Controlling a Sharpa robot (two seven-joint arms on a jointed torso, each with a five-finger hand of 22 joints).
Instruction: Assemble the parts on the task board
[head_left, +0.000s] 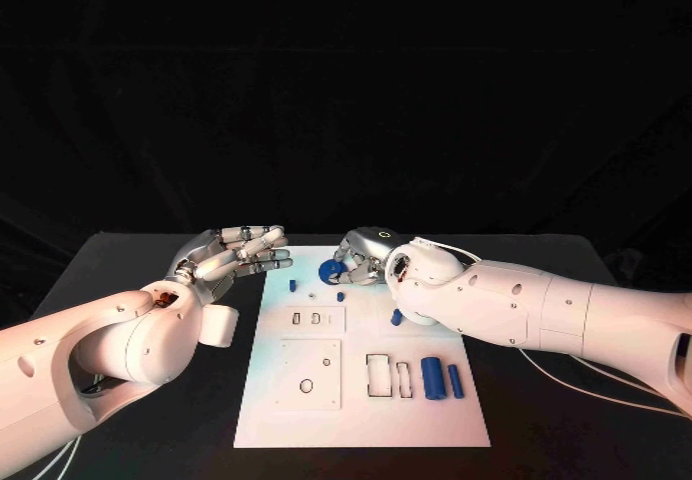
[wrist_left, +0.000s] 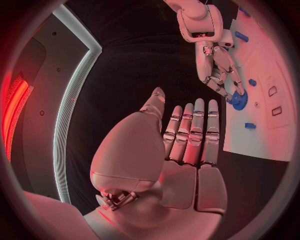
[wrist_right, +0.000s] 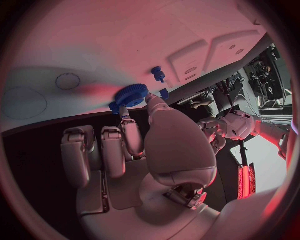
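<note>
right hand (head_left: 364, 258): pinches blue gear (wrist_right: 132, 94) at task board (head_left: 361, 425) far edge
left hand (head_left: 231, 258): fingers spread, holds nothing
left for you: cylinders (head_left: 433, 378) loose, most still unassembled

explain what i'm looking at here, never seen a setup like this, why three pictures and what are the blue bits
This is a robot with two white arms ending in silver hands, working at a black table. One picture looks down from its head; the two round ones come from cameras at each wrist. The white plate is the task board, with small blue parts on it, such as two blue cylinders near its right side. The right hand pinches a blue gear at the board's far end. The left hand hovers beside the board, fingers apart, holding nothing.
</note>
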